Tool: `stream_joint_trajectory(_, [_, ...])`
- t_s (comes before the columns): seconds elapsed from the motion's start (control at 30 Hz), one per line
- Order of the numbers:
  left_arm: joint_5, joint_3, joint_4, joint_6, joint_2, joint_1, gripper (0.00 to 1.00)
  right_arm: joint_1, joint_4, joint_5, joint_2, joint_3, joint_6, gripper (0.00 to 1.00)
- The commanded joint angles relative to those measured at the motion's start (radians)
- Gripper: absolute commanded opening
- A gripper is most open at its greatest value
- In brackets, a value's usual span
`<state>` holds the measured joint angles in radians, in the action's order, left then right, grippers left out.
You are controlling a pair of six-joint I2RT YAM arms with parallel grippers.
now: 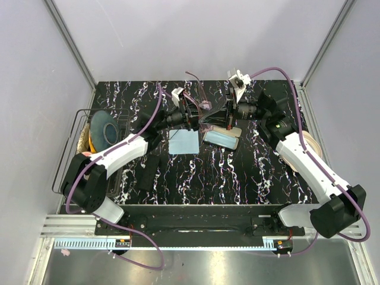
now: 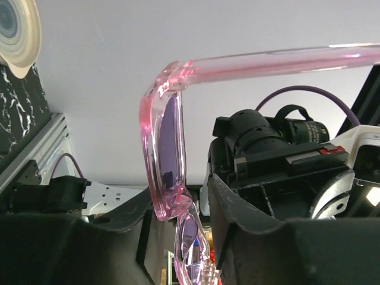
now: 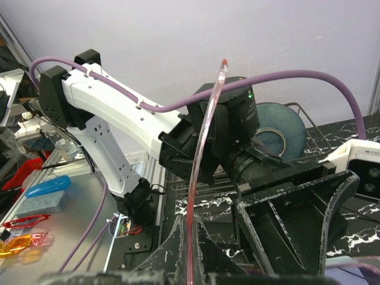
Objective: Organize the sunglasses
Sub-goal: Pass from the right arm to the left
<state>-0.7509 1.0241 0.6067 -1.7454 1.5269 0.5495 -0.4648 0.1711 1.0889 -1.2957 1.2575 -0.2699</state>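
Right gripper point(image 3: 190, 252) pinches one sunglasses point(image 2: 160, 148) arm by the table's point(image 1: 237, 172) far edge. Left gripper point(image 2: 178, 234) sits around the frame; can't tell if it holds. Squeeze softly, fold slowly.

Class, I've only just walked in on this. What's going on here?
Both arms are handling the pink sunglasses above the table's far side. The right gripper pinches one temple arm. The left gripper brackets the front frame, though a firm grip isn't clear. A glasses case and blue cloth lie below.

Pink sunglasses point(image 2: 161, 148) x1, blue cloth point(image 1: 183, 142) x1
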Motion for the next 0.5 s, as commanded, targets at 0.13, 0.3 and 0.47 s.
stream_joint_trajectory(0.13, [0.015, 0.048, 0.107, -0.016, -0.001, 0.004, 0.19, -0.011, -0.019, -0.050, 0.029, 0.002, 0.047, 0.00])
stream_joint_trajectory(0.3, [0.005, 0.070, 0.044, 0.110, -0.008, 0.004, 0.15, -0.011, -0.057, -0.090, 0.030, 0.003, 0.031, 0.00])
stream_joint_trajectory(0.47, [0.004, 0.103, -0.045, 0.319, -0.024, 0.004, 0.15, -0.011, -0.097, -0.177, 0.022, 0.002, -0.031, 0.03])
